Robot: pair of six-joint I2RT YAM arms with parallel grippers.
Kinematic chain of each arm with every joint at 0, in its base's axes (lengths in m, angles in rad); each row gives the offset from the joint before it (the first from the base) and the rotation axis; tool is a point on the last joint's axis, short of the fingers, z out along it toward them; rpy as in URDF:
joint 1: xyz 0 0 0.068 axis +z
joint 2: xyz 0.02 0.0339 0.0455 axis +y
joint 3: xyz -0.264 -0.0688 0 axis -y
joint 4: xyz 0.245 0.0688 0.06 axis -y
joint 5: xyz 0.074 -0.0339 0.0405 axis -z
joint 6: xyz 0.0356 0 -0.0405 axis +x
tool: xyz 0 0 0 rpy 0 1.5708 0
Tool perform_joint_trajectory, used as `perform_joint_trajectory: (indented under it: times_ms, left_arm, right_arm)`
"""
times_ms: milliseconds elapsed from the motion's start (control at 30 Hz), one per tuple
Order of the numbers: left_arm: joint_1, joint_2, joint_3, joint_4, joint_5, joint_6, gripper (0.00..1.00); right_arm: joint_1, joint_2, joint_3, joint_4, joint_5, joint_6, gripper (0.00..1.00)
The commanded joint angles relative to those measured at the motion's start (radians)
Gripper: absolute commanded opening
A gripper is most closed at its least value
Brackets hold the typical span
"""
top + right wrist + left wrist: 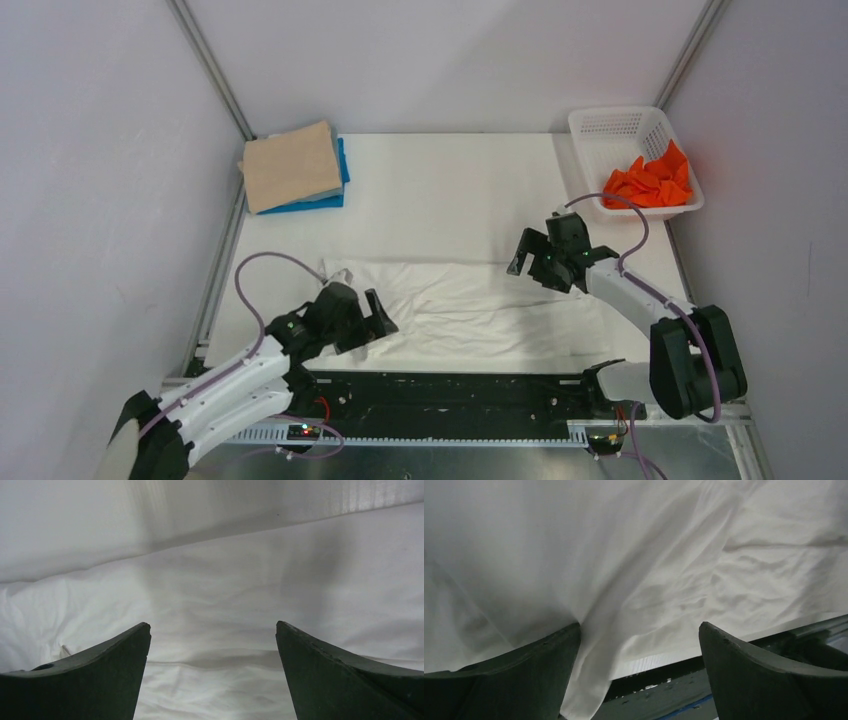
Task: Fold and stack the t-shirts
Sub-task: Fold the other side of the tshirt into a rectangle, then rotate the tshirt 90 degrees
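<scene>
The thin white t-shirt (470, 305) lies spread and wrinkled across the near middle of the table. My left gripper (366, 318) is open over its near left part; in the left wrist view (639, 630) cloth (634, 570) fills the space ahead of the jaws and a fold hangs past the table's near edge. My right gripper (532, 258) is open just above the shirt's far right edge; the right wrist view (212, 630) shows white cloth (215, 605) under the jaws. A folded beige-tan shirt (290, 165) lies on a folded blue shirt (338, 196) at the far left. The orange shirt (652, 182) lies in the basket.
The white lattice basket (600, 130) stands at the far right corner. Grey walls close in the table on three sides. A dark rail (450, 395) with the arm bases runs along the near edge.
</scene>
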Motion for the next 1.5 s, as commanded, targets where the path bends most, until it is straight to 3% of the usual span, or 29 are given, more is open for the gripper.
perform_joint_trajectory:
  times_ms: [0, 200, 367, 567, 833, 1033, 1133, 1300, 1467]
  left_arm:
    - [-0.01, -0.192, -0.175, 0.032, 0.126, -0.106, 1.0]
    - [-0.01, -0.501, -0.224, -0.001, 0.103, -0.161, 1.0]
    - [-0.009, -0.426, -0.073, -0.004, -0.079, -0.087, 1.0]
    - [0.01, 0.06, 0.136, -0.001, -0.238, -0.027, 1.0]
    - [0.146, 0.591, 0.302, 0.146, -0.198, 0.023, 1.0]
    - [0.213, 0.898, 0.54, 0.172, -0.155, 0.072, 1.0]
    - [0.233, 1.081, 0.74, 0.172, -0.068, 0.094, 1.0]
    - [0.244, 1.305, 1.101, 0.17, 0.051, 0.099, 1.0]
    - [0.24, 1.711, 1.728, 0.165, 0.316, 0.007, 1.0]
  right_arm:
    - [-0.001, 0.039, -0.001, 0.04, 0.0, -0.012, 0.99]
    - [0.0, 0.026, -0.002, 0.014, 0.076, -0.007, 0.99]
    - [0.001, 0.022, -0.002, 0.016, 0.067, -0.011, 0.99]
    - [-0.001, 0.034, -0.003, 0.017, 0.091, -0.016, 0.99]
    - [0.017, 0.106, -0.041, 0.035, 0.074, 0.083, 0.99]
    - [0.041, 0.098, -0.105, 0.029, 0.025, 0.117, 0.99]
    - [0.059, 0.025, -0.126, -0.006, -0.024, 0.141, 1.0]
    - [0.216, -0.08, -0.18, -0.043, -0.11, 0.212, 0.99]
    - [0.409, -0.059, -0.211, 0.154, -0.304, 0.265, 1.0]
